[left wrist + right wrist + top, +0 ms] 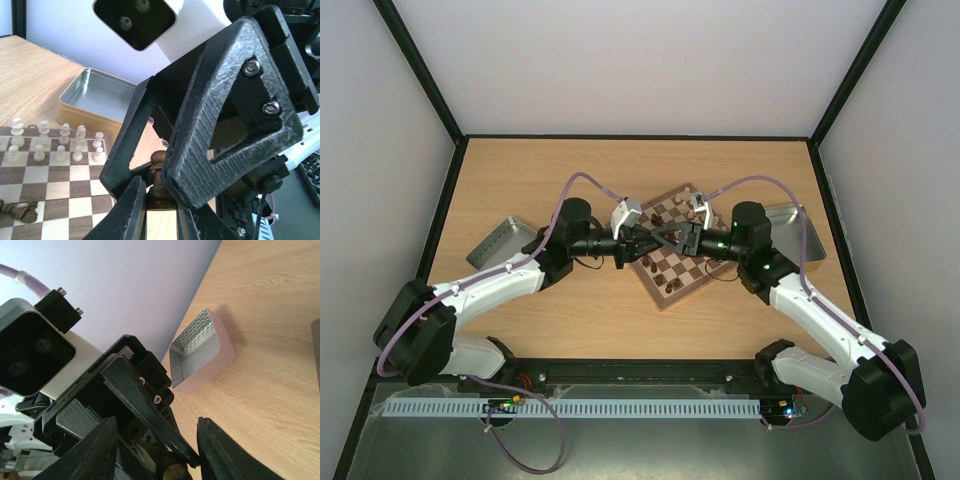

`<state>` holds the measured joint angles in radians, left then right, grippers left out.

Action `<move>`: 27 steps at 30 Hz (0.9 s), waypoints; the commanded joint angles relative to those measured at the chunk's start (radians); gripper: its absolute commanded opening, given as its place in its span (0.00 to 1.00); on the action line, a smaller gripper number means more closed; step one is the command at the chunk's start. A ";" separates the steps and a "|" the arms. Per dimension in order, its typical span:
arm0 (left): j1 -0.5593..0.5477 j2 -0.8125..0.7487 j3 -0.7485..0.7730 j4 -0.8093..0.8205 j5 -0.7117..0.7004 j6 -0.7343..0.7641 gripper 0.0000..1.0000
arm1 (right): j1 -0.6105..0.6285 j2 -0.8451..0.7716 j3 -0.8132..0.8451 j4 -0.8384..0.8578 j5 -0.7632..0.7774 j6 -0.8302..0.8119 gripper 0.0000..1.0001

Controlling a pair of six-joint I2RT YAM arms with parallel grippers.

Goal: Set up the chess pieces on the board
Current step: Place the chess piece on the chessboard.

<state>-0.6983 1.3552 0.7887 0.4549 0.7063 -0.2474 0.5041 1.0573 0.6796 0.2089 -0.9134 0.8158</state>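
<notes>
The board (692,262) lies turned like a diamond at mid-table. Cream chess pieces (60,142) stand in two rows on its far side, and a few dark ones (672,286) stand near its near edge. One dark piece (19,210) lies toppled on the board. My left gripper (642,243) is shut on a dark brown piece (159,182) over the board's left corner, seen between its tips (162,202). My right gripper (667,238) faces it, open, with its fingers (220,105) on either side of that piece (174,472). In the right wrist view the right gripper (157,427) stands wide open.
A grey patterned tin (502,240) lies left of the board and also shows in the right wrist view (200,357). A gold-rimmed tin (792,235) lies right of the board and also shows in the left wrist view (95,97). Black frame posts edge the table.
</notes>
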 commanded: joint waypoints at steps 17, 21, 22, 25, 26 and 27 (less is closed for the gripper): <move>0.002 -0.051 -0.038 0.082 0.019 -0.033 0.02 | 0.000 -0.189 -0.030 -0.026 0.060 0.029 0.12; 0.002 -0.050 -0.042 0.109 0.024 -0.050 0.02 | 0.001 -0.174 -0.017 -0.076 0.076 -0.006 0.18; 0.002 -0.049 -0.041 0.110 0.023 -0.049 0.02 | 0.001 -0.168 -0.013 -0.086 0.078 -0.012 0.18; 0.002 -0.046 -0.044 0.104 0.006 -0.052 0.07 | 0.001 -0.162 -0.008 -0.094 0.079 -0.013 0.09; 0.002 -0.047 -0.045 0.102 -0.003 -0.056 0.10 | 0.001 -0.161 -0.005 -0.098 0.084 -0.014 0.06; 0.003 -0.048 -0.048 0.103 -0.011 -0.062 0.12 | 0.000 -0.161 -0.003 -0.102 0.088 -0.015 0.05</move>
<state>-0.7017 1.3094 0.7547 0.5293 0.7326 -0.3000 0.5011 0.8978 0.6426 0.1314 -0.8272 0.8188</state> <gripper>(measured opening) 0.129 0.078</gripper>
